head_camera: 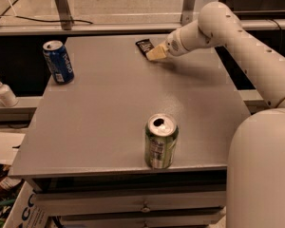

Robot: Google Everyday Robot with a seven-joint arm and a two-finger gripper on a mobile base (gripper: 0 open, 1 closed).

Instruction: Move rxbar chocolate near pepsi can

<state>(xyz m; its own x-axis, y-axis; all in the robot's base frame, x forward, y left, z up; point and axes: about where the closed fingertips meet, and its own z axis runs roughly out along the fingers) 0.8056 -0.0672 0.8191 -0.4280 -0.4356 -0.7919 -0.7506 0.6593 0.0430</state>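
The rxbar chocolate (143, 46), a small flat black bar, lies at the far edge of the grey table (109, 108), right of centre. My gripper (156, 53) reaches in from the right and sits low at the bar's right end, touching or almost touching it. The pepsi can (58, 61), blue with a silver top, stands upright at the table's far left, well apart from the bar.
A green can (160, 142) with a silver top stands upright near the table's front edge. A white pump bottle (4, 92) sits on a ledge to the left of the table. My white arm (247, 46) spans the table's right side.
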